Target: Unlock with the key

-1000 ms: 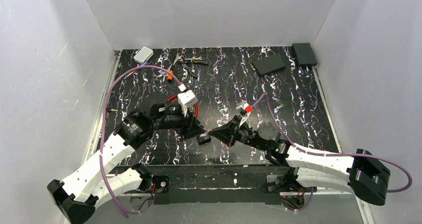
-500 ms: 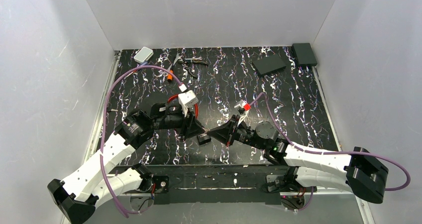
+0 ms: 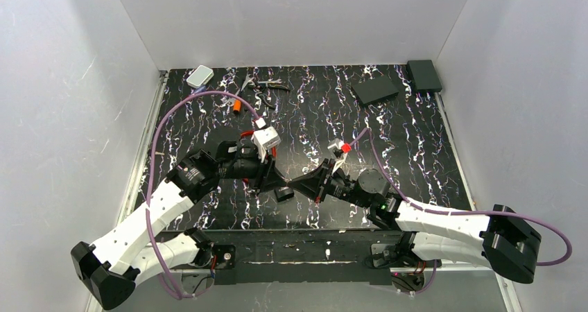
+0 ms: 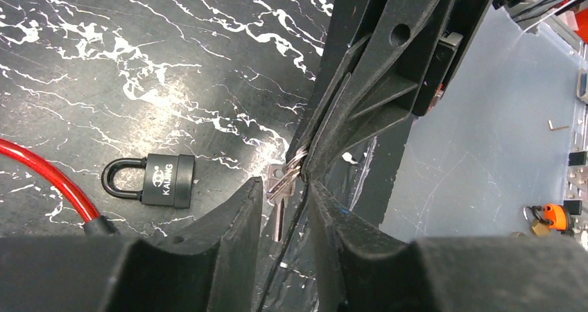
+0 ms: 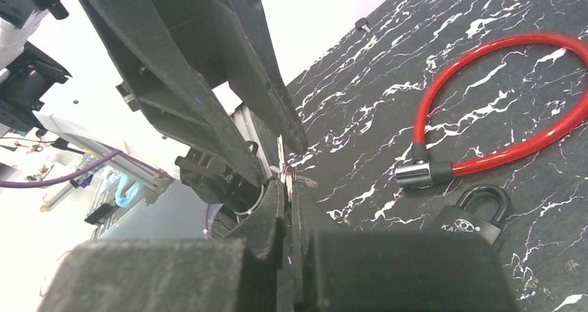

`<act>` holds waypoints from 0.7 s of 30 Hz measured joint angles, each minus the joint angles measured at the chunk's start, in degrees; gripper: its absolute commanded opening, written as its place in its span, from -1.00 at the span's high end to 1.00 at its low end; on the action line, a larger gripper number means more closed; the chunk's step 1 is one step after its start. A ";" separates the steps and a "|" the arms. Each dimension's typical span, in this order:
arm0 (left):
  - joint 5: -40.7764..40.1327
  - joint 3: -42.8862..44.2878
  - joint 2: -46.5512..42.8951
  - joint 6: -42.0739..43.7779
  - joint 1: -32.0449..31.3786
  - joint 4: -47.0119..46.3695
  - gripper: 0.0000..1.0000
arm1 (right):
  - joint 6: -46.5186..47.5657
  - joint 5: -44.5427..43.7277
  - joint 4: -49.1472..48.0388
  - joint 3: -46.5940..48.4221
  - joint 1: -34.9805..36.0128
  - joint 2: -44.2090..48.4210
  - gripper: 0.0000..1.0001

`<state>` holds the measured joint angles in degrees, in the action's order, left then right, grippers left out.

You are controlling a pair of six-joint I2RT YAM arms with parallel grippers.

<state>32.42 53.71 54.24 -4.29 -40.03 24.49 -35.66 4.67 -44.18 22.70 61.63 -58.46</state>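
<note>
Right gripper [image 5: 287, 195] pinches the key [image 4: 277, 215]; left gripper [image 4: 286, 186] gapes astride it. Black padlock [image 4: 164, 180] lies at nine o'clock, near red cable lock [image 5: 485, 97].

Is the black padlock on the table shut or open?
Shut. The padlock has both loop ends inside its body; the key is not in it.

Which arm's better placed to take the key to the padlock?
Left, probably. The left gripper stands open astride the key, while the right gripper is shut only on the key ring. The padlock lies nearby.
</note>
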 measured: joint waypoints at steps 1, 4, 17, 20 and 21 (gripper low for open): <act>0.17 0.00 0.04 -0.13 0.00 0.00 0.50 | -0.04 0.02 -0.20 0.02 0.00 0.00 0.97; 1.05 0.00 0.35 -0.17 0.00 -0.02 0.72 | -0.15 0.22 -0.66 0.07 0.00 0.00 0.97; 2.12 0.00 0.90 -1.16 0.44 0.44 1.00 | 0.00 0.81 0.04 0.11 -0.11 -0.17 0.32; 2.38 0.00 1.66 -1.36 0.22 0.37 1.00 | -0.33 -0.44 0.98 0.15 -0.09 -0.17 -0.24; 2.40 0.00 2.12 -1.36 0.13 0.39 1.00 | -0.37 -0.72 1.31 0.22 -0.09 -0.13 -0.30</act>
<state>34.83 53.71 56.36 -5.65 -39.90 24.88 -36.03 3.95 -42.87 22.92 61.54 -58.59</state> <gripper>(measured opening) 0.031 0.515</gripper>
